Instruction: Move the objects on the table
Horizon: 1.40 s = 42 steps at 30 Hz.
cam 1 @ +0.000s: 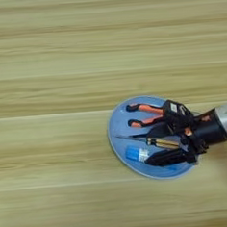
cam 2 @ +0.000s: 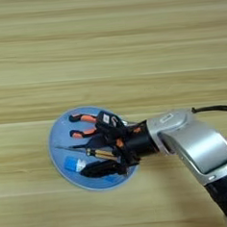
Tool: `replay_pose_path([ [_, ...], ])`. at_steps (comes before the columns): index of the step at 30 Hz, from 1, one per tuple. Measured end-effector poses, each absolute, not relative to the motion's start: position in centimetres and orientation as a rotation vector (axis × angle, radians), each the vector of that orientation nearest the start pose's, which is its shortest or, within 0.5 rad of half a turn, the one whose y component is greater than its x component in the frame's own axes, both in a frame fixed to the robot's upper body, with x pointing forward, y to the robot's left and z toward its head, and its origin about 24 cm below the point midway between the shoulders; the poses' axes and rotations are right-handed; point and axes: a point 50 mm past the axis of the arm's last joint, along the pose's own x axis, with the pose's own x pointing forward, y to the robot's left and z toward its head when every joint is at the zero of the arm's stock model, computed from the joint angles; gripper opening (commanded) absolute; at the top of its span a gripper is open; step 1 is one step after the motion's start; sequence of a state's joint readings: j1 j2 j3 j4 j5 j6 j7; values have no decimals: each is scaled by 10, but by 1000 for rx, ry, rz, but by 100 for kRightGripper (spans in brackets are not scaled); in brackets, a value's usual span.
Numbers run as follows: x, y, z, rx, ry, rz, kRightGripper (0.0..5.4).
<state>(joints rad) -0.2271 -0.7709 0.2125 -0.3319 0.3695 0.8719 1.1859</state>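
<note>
Pliers (cam 1: 145, 114), a screwdriver (cam 1: 151, 141) and a blue tube (cam 1: 137, 154) all lie on the blue plate (cam 1: 116, 134), which sits on the wooden table (cam 1: 49, 67) a little right of centre and toward the near side. We see the pliers with their orange handles pointing left, at the far side of the plate. Just nearer than them lies the screwdriver, its thin shaft pointing left and its tan handle to the right. The tube lies nearest us of the three, a white label showing on the end that sticks out to the left.

Our right gripper (cam 2: 103, 153) comes in from the right, on a silver forearm (cam 2: 195, 143), and hangs over the right half of the plate. Its two black fingers stand apart (one toward the far side, one toward the near side). The far finger (cam 2: 106, 124) lies over the pliers' head, and the near finger (cam 2: 101, 169) runs along the tube, covering its right part. The screwdriver's handle sits in the gap between them. We cannot tell whether either finger is touching what lies beneath it, or only hovering above it.

A black cable (cam 2: 216, 109) loops out from behind the forearm toward the right edge, seen in the right eye view.
</note>
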Motion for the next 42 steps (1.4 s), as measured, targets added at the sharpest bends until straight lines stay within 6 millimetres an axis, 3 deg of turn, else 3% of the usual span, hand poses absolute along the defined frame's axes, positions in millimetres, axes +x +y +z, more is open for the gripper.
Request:
replay_pose_path([
  [6,237,-175,124,-207,606,1287,535],
  [17,258,-188,160,-245,453,1194,535],
  [27,272,-203,153,-335,419,1113,535],
  [42,283,-217,126,-448,456,1096,535],
])
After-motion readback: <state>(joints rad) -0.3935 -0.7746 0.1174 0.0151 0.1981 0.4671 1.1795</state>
